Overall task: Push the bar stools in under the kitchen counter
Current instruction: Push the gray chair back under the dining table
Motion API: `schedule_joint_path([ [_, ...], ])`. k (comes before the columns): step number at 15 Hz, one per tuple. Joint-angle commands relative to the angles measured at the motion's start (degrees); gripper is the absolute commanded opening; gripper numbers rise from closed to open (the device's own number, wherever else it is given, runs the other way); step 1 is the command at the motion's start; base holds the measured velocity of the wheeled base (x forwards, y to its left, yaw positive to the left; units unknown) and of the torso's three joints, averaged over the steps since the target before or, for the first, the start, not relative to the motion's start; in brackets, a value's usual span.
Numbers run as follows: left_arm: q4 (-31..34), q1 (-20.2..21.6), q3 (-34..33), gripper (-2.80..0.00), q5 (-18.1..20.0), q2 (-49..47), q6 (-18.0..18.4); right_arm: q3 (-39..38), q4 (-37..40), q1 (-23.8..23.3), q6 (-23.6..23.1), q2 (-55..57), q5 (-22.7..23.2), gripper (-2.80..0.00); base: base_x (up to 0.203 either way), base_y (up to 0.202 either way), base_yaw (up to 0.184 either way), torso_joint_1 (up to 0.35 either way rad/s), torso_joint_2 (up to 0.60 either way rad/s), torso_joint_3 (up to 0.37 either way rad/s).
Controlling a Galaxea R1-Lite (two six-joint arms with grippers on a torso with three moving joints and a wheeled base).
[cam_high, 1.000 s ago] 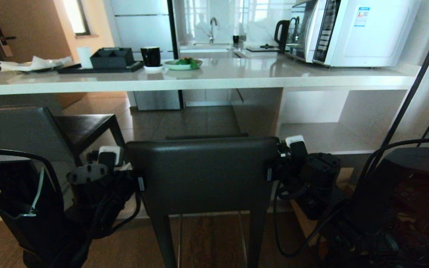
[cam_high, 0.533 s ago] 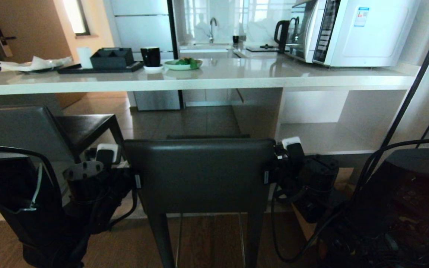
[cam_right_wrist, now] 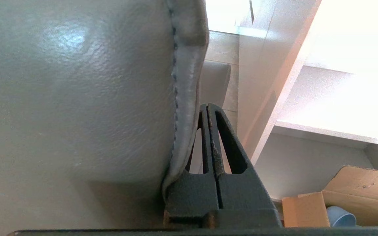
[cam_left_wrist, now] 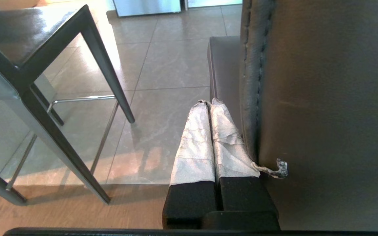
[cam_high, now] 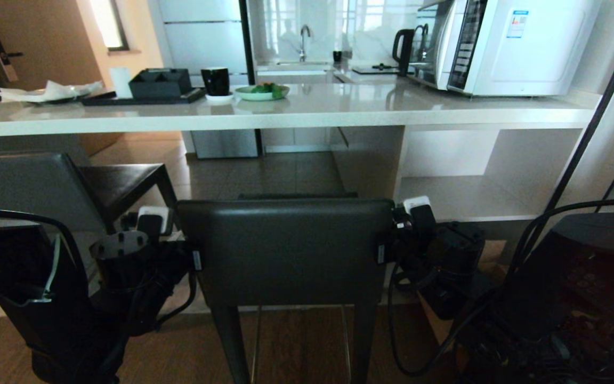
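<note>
The nearer bar stool (cam_high: 285,250) stands in front of the kitchen surface (cam_high: 307,114), its backrest short of the slab's edge. The left tool (cam_left_wrist: 210,108), fingers pressed together and empty, lies against the backrest's left side; the right tool (cam_right_wrist: 208,111), likewise closed on nothing, lies against its right side. The second bar stool (cam_high: 46,186) stands left of the first, its seat partly under the surface.

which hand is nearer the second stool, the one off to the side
Left. The left hand, shut, sits at the middle stool's left edge, facing the second stool. The right hand, shut, is at that backrest's far right edge.
</note>
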State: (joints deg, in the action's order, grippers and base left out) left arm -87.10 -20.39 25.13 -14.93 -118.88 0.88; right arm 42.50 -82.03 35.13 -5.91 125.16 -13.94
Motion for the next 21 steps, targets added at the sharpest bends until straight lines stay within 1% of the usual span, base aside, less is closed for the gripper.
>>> schedule_joint_path([
  [1,-0.56,0.00,0.01,-2.80,-0.01,0.32,0.00,0.04,-0.50,2.40,-0.07,0.17,-0.04,-2.80,0.000,0.000,0.000,0.000,0.00,0.000],
  [3,-0.56,0.00,0.01,-2.80,-0.09,0.32,0.00,0.13,-0.50,2.40,-0.07,0.26,-0.04,-2.80,0.007,0.076,-0.012,0.000,0.00,0.002],
  [10,-0.56,0.00,0.19,-2.80,-0.06,0.31,0.09,0.13,-0.50,2.40,-0.07,0.52,-0.10,-2.80,0.000,0.185,-0.002,0.003,0.00,0.001],
  [12,-0.56,0.09,0.06,-2.80,-0.01,0.23,0.13,0.04,-0.50,2.40,-0.07,0.52,-0.12,-2.80,0.000,0.130,-0.002,0.002,0.00,0.002],
  [18,-0.56,0.09,0.01,-2.80,-0.10,0.05,0.09,-0.13,-0.50,2.40,0.02,0.43,-0.12,-2.80,0.000,0.009,0.001,0.001,0.00,0.000],
  [21,-0.56,0.00,0.01,-2.80,-0.10,0.05,0.09,-0.13,-0.50,2.40,-0.07,0.43,-0.13,-2.80,0.131,0.000,0.000,-0.005,0.00,0.009],
])
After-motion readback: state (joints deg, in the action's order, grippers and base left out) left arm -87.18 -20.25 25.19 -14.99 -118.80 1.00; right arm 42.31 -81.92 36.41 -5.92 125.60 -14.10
